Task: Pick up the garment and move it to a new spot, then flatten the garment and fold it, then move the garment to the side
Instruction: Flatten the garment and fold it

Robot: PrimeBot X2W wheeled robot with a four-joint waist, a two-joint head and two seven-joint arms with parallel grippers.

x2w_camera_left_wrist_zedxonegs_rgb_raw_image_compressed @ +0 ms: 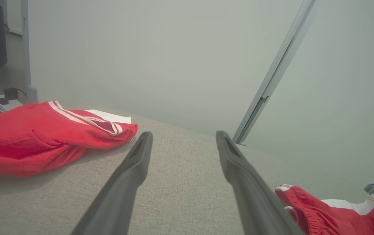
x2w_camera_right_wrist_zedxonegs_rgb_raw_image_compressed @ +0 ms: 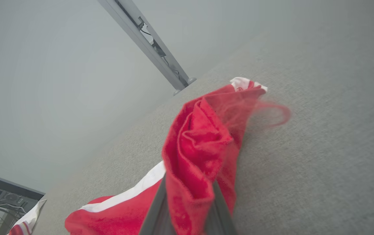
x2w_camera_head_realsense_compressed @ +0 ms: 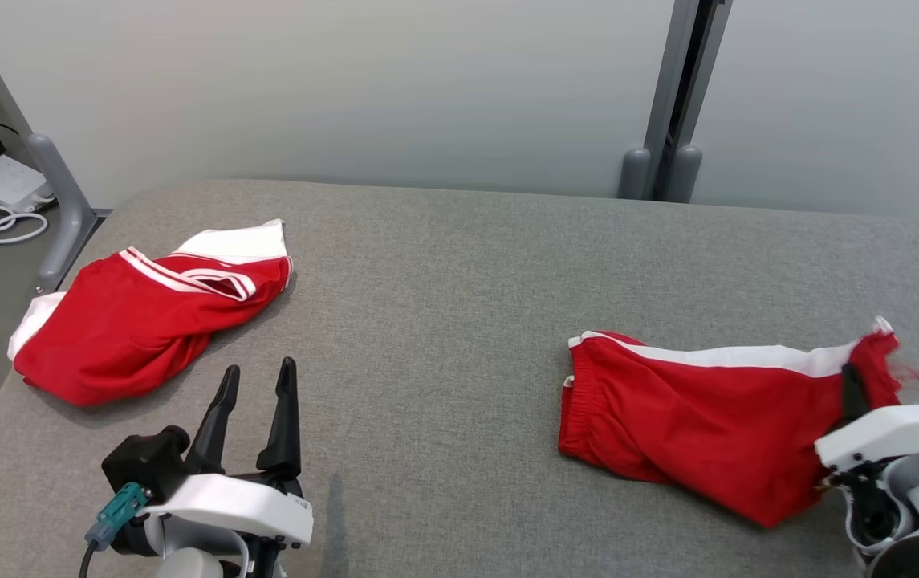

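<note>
Where the grey table point(x2w_camera_head_realsense_compressed: 459, 265) fills the lower two thirds of the head view, the jersey point(x2w_camera_head_realsense_compressed: 130, 321) lies at centre left, near the table's left edge. It is bunched and loosely folded on itself. The body is red, with one white sleeve at its top and another at its left end, and red-white striped trim runs across the upper fold. Red shorts point(x2w_camera_head_realsense_compressed: 684, 417) with a white side stripe and a gathered waistband lie at centre right, well apart from the jersey. The left gripper point(x2w_camera_head_realsense_compressed: 258, 371), at lower left, points up the frame just below the jersey, its fingers spread, empty and clear of the cloth. The right gripper point(x2w_camera_head_realsense_compressed: 856, 384), at the lower right edge, is clamped on the right end of the shorts. The right wrist view shows red cloth pinched between its fingers point(x2w_camera_right_wrist_zedxonegs_rgb_raw_image_compressed: 155, 212).
</note>
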